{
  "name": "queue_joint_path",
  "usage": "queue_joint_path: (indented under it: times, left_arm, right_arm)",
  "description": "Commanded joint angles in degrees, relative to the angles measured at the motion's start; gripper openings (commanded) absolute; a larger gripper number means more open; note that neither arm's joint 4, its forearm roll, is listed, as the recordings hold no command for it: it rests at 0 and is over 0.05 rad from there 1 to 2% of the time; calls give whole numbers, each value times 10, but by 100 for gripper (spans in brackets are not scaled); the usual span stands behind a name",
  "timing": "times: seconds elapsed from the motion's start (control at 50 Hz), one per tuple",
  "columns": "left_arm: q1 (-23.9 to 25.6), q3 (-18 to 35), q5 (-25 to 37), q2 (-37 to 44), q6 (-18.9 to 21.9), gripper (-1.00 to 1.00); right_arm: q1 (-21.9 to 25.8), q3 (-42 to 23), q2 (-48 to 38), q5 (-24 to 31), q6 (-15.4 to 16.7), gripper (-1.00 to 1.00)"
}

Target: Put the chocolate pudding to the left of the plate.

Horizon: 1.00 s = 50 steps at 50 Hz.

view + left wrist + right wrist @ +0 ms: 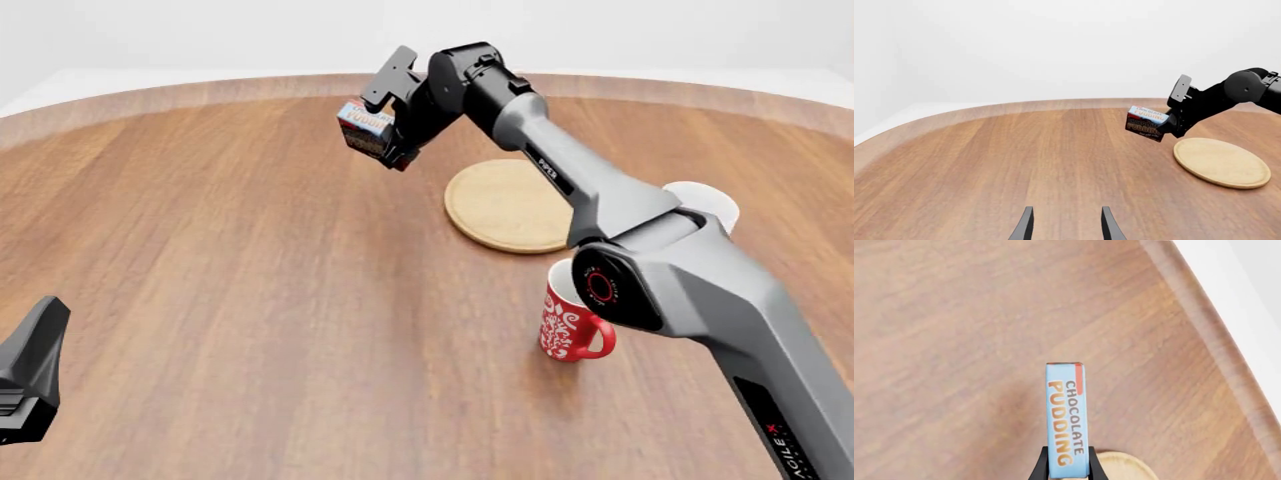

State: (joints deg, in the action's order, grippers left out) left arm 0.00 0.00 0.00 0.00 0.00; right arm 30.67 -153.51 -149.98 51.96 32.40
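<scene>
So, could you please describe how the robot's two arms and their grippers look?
The right arm has black tubular links, black joints, a red ring on one joint and white AGILEX lettering. Its black right gripper carries the chocolate pudding. The left gripper shows two thin dark tapering fingers.

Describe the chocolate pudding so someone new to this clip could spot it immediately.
Start at the round light-wood plate near the middle of the wooden table. Up and to its left, the right arm's tool holds a small carton above the tabletop: the chocolate pudding. It alone is boxy, dark brown and red with a light blue top, unlike the red patterned mug.
</scene>
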Motion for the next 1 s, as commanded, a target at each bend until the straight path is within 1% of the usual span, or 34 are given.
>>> queue_joint_path:
  times: [0.02, 0.62, 1.0]
  left_arm:
    - [0, 0, 0, 0, 0, 100]
    - [0, 0, 0, 0, 0, 100]
    - [0, 0, 0, 0, 0, 100]
  right_arm:
    - [-3, -83, -51, 47, 4, -100]
    - [-2, -84, -83, 84, 26, -100]
    - [1, -86, -90, 90, 26, -100]
